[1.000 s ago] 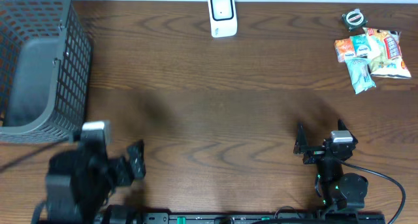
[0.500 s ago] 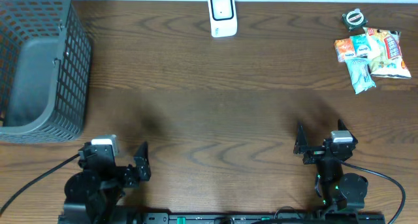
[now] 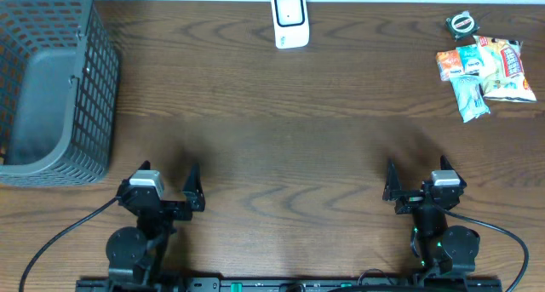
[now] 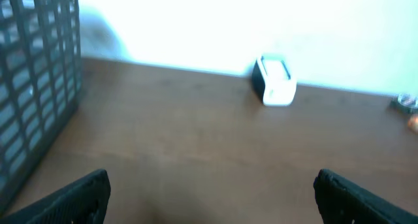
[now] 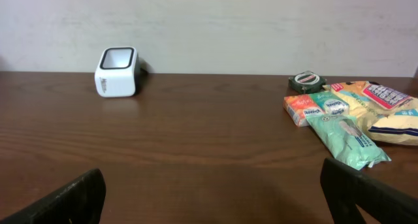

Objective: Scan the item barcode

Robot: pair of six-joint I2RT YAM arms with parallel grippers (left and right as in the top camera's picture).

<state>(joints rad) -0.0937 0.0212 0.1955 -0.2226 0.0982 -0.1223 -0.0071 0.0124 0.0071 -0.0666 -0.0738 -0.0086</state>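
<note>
Packets make up the only group on the counter (image 3: 281,122). There look to be five of them in one loose heap, though they overlap and the count is not certain:
- an orange packet (image 5: 302,108)
- a small teal packet (image 5: 333,105)
- a long mint-green packet (image 5: 345,140)
- a yellow packet with a red label (image 5: 385,96)
- a pale packet with blue print (image 5: 398,126)

One small round dark item (image 5: 304,81) sits just beyond the heap. All of this lies well ahead of the right fingers (image 5: 72,201) and off to their right, with nothing touching it.

One white scanner (image 3: 289,20) stands at the far edge of the counter. It is ahead and to the left of the right fingers, and ahead and to the right of the left fingers (image 4: 72,201). One grey wire basket (image 3: 94,88) stands ahead and to the left of the left fingers, near them but apart.

The packets carry printing, and the red label has pale lettering, but none of it is sharp enough to read. The left wrist view is blurred as well. No writing shows on the scanner.

Both pairs of fingers are spread wide apart and hold nothing. Only bare counter shows between them, and they are held well above the counter at the near edge.
</note>
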